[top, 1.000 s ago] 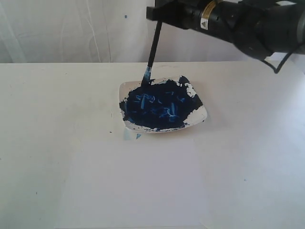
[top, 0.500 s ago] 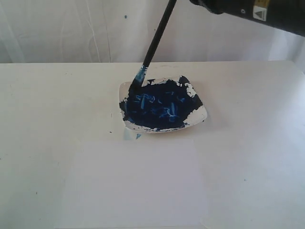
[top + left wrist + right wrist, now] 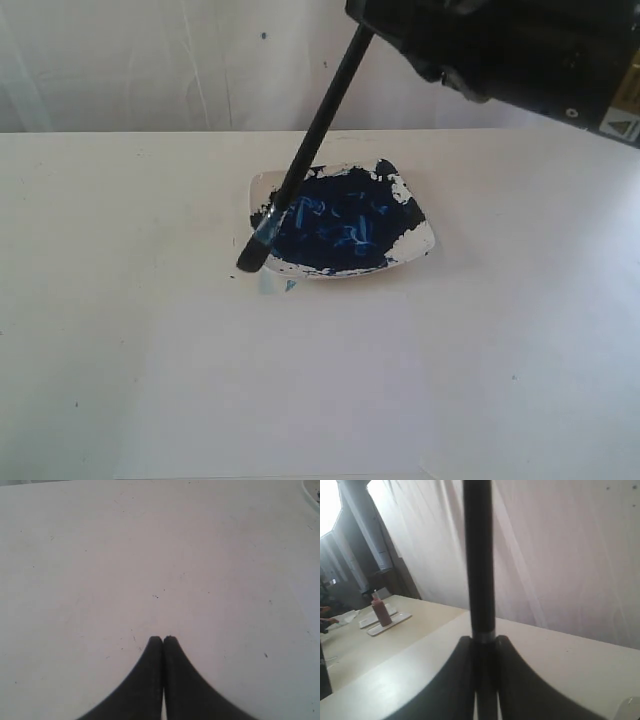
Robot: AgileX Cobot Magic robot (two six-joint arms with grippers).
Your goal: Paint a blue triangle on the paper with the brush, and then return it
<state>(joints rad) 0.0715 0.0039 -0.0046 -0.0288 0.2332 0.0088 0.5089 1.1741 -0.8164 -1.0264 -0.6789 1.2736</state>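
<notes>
Exterior view only: shows part of the brush (image 3: 305,165) slanting down from far right, blue tip at the near left rim of the dish (image 3: 415,240) of blue paint. Shows the paper (image 3: 290,400) too, faint, nearer than the dish on the table (image 3: 100,250). Right wrist view alone: shows the right gripper (image 3: 482,642) pinching the brush handle, curtain (image 3: 560,555) beyond. Left wrist view alone: shows the left gripper (image 3: 163,641) pressed together, holding nothing, over bare table.

A yellow warning label (image 3: 622,118) with a triangle sign is seen on the right arm (image 3: 520,50); no wording can be read.
</notes>
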